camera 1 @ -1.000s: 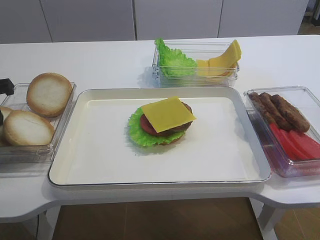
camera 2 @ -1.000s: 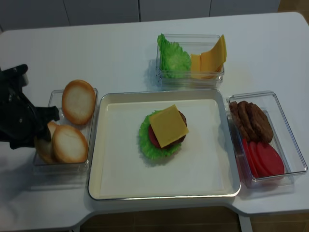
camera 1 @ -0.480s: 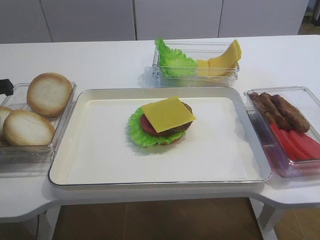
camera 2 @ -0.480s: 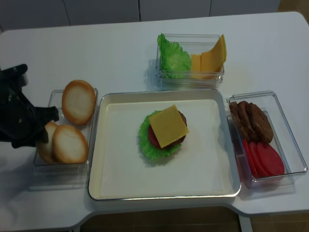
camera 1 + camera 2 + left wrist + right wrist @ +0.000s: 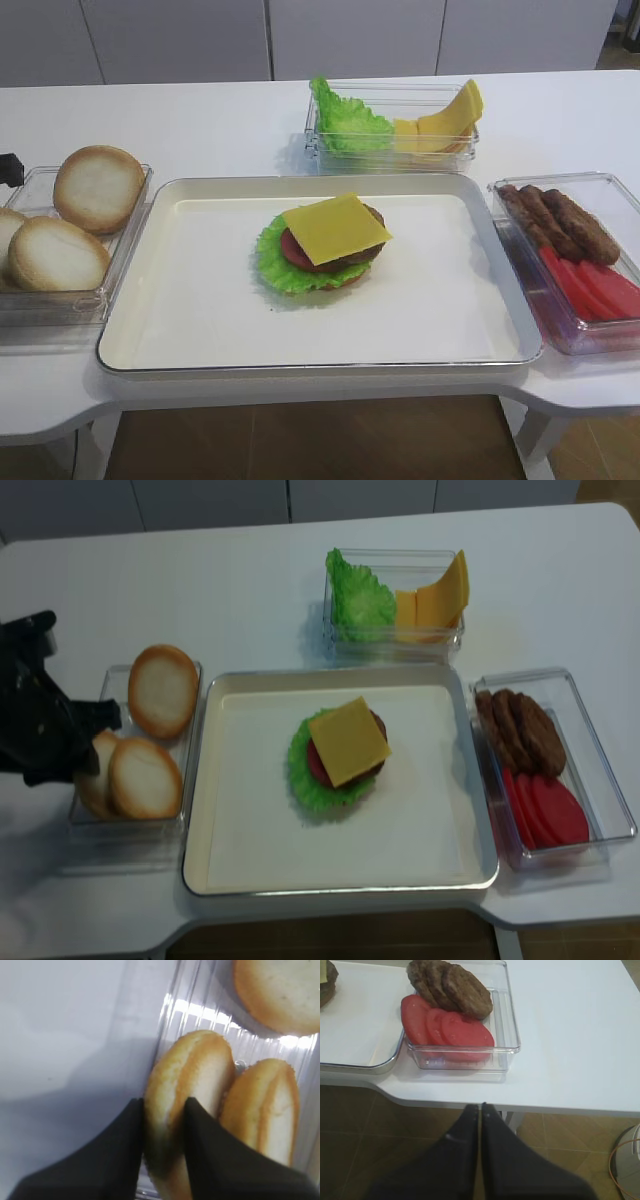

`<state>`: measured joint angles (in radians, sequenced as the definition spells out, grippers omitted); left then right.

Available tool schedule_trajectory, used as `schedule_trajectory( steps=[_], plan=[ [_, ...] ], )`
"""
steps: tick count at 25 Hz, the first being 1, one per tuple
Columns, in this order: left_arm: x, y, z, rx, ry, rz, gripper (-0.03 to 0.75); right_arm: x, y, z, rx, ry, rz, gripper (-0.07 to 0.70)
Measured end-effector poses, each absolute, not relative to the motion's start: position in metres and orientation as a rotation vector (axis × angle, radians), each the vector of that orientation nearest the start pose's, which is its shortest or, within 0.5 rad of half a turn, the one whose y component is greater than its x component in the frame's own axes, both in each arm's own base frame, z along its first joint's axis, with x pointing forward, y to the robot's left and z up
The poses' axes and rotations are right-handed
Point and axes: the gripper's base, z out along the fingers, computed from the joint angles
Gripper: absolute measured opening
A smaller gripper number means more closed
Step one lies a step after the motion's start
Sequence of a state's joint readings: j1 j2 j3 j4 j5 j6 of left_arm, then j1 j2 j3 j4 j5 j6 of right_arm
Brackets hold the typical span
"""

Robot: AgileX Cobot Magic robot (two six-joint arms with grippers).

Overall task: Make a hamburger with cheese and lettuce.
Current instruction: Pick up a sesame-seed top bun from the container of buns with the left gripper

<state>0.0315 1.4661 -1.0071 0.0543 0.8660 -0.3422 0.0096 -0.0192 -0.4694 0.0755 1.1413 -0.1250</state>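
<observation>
**Left hand grips a top bun; stack waits uncapped on the tray.**

The left hand [image 5: 162,1127] has its dark fingers closed on the edge of a pale round bun half [image 5: 187,1105] standing on edge in the clear plastic bun bin [image 5: 90,825] at the left of the white table [image 5: 200,590]; an edge grip probably suits lifting it out to cap the stack. The right hand [image 5: 480,1110] is fully closed on nothing and sits off the table's front edge, clear of the work area. The hamburger [image 5: 322,245] lies mid-tray on the cream rectangular tray [image 5: 200,340]: the frilly green lettuce [image 5: 272,268] on the bottom bun, the flat yellow square cheese [image 5: 335,228] on top. The left hand falls outside the first exterior view, and its fingertips are hidden behind the bun in the wrist view.
</observation>
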Motion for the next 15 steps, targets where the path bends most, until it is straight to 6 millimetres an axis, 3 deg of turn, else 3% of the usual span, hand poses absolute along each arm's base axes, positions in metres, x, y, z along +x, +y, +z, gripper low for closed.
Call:
schedule_trajectory(
  steps=[15],
  plan=[
    [0.263,0.015,0.282,-0.444,2.655,0.014,0.176,-0.008,0.006,0.263,-0.15,2.128,0.024,0.027]
  ],
)
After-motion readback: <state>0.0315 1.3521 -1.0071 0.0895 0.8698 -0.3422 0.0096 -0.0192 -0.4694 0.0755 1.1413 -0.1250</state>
